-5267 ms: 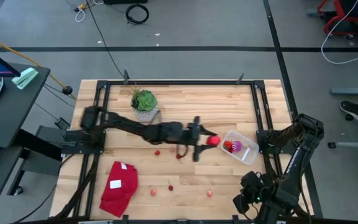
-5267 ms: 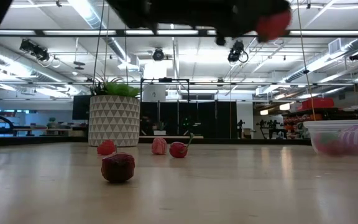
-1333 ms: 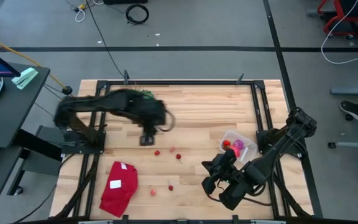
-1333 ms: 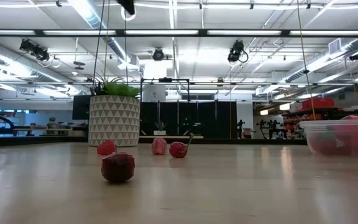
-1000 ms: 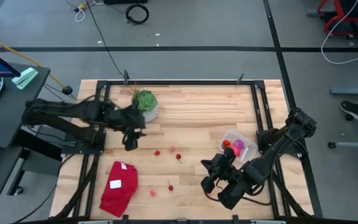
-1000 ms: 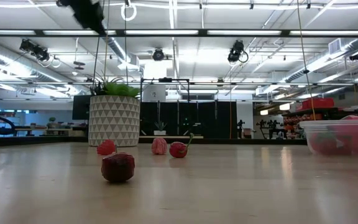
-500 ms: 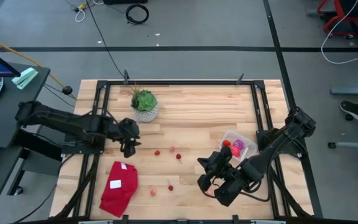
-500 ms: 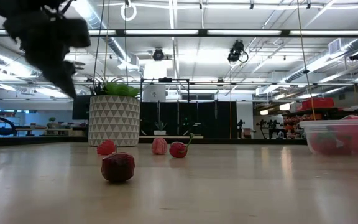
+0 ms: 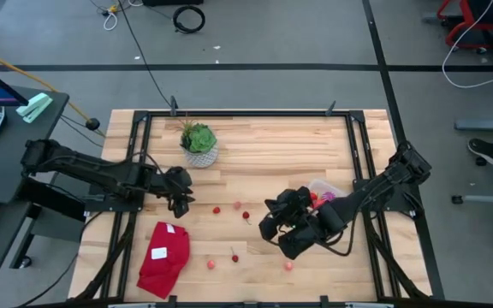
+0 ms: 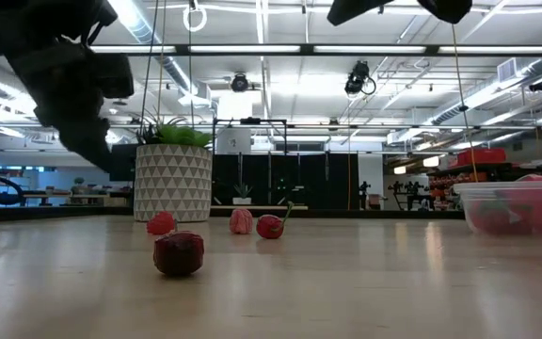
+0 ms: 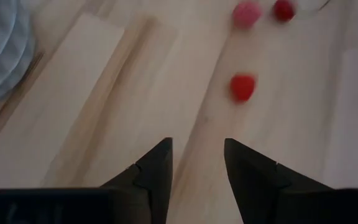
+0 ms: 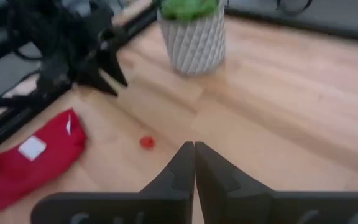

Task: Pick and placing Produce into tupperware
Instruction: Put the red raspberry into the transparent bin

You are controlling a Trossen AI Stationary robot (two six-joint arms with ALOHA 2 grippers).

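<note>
Produce scattered mid-bench. High view: right gripper (image 9: 268,221) hangs over the bench (image 9: 264,145) centre, three small red pieces (image 9: 236,205) just ahead of it, toward the left arm; three more, two of them pink, lie nearer the front edge behind and below it. Tupperware (image 9: 322,189) sits close behind the right gripper, partly hidden by the arm, red fruit inside. Left gripper (image 9: 181,204) is at the left side, red cloth (image 9: 163,257) near it, potted plant (image 9: 198,143) beyond.

Low view: dark red berry (image 10: 179,253) closest, a stemmed cherry (image 10: 271,226) and two paler pieces behind. Tupperware at far edge, holding red pieces.

Left wrist view: fingers parted, nothing between them; one red piece (image 11: 242,87) ahead, apart from them.

Right wrist view: fingers pressed together, empty; a red piece (image 12: 146,142) ahead and to one side.

Judgement: pieces look light, small, rounded, likely to roll or squirt out sideways. Best pinched across the widest part from above, jaws opened first; avoid the cherry stem.
</note>
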